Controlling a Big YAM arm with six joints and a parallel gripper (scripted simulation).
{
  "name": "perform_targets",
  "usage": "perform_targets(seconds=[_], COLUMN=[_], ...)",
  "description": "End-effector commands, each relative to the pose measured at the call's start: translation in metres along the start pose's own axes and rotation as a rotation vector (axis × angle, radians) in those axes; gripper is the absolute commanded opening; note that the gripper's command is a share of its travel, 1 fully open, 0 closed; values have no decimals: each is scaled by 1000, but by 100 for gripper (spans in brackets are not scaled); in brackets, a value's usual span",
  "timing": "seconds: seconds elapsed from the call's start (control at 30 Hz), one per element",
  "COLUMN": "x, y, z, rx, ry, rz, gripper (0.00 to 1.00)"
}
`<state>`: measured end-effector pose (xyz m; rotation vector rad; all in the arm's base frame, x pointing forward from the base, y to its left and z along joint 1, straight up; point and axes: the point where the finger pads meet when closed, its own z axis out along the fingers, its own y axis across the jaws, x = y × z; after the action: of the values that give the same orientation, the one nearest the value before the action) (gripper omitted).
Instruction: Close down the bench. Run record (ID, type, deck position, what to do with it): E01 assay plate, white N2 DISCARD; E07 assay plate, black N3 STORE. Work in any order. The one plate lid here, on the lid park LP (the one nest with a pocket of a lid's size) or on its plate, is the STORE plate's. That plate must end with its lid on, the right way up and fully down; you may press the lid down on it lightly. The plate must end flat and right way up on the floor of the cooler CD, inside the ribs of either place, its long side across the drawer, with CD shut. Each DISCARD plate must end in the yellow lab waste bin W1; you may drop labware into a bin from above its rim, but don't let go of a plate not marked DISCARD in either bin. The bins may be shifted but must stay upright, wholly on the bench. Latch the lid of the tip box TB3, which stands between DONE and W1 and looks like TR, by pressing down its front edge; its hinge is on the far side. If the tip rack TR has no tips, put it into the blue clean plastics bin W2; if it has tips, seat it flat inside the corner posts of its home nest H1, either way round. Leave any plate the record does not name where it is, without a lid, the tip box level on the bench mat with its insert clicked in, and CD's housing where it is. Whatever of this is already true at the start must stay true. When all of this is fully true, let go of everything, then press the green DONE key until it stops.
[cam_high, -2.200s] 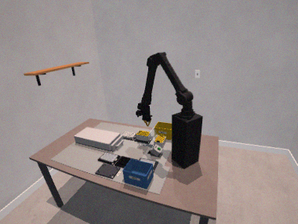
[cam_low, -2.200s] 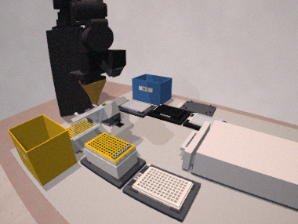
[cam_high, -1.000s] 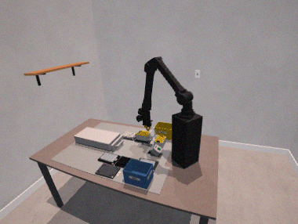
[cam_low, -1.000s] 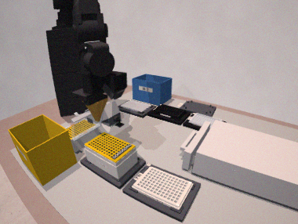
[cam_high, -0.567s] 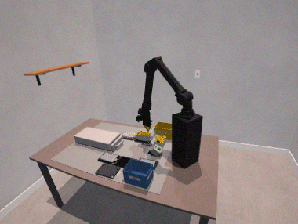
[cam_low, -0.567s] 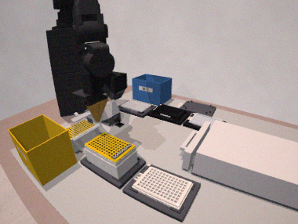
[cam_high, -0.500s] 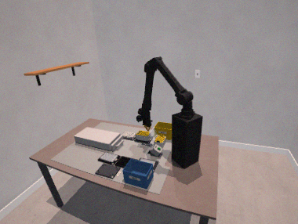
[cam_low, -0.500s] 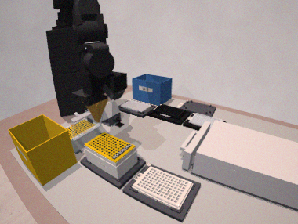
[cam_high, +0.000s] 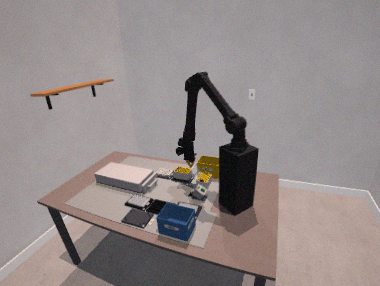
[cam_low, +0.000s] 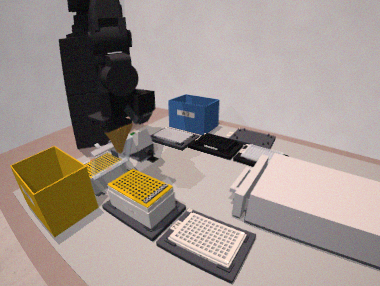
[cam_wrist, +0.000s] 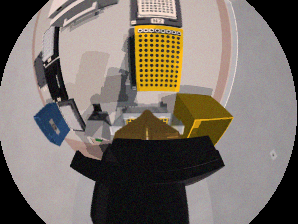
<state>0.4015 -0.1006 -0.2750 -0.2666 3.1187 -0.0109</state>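
My gripper (cam_low: 119, 146) is shut on nothing and points down just above the tip box TB3 (cam_low: 104, 165), which stands between the yellow bin W1 (cam_low: 50, 187) and the DONE key block (cam_low: 136, 142). The fingers also show in the wrist view (cam_wrist: 145, 124) and in the top view (cam_high: 190, 162). The tip rack TR (cam_low: 140, 192), with a yellow top, sits on a dark nest. A white assay plate (cam_low: 207, 240) lies on the nest beside it. A black plate (cam_low: 215, 145) lies further back, with a pale lid (cam_low: 172, 135) next to it.
The long grey cooler CD (cam_low: 315, 200) lies at the right. The blue bin W2 (cam_low: 192, 112) stands at the back. A further light plate (cam_low: 252, 152) and a dark nest (cam_low: 252, 136) are behind the cooler. The arm's black base (cam_high: 237, 177) stands near the bins.
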Motion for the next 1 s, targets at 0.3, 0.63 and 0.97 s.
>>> perform_targets(seconds=[0.3, 0.63, 0.97], x=[12, 19, 34], y=[-7, -9, -3], z=[-8, -13, -9], rx=[8, 13, 5], ry=[-23, -31, -16], rz=[-6, -6, -15], gripper=[0, 0, 0])
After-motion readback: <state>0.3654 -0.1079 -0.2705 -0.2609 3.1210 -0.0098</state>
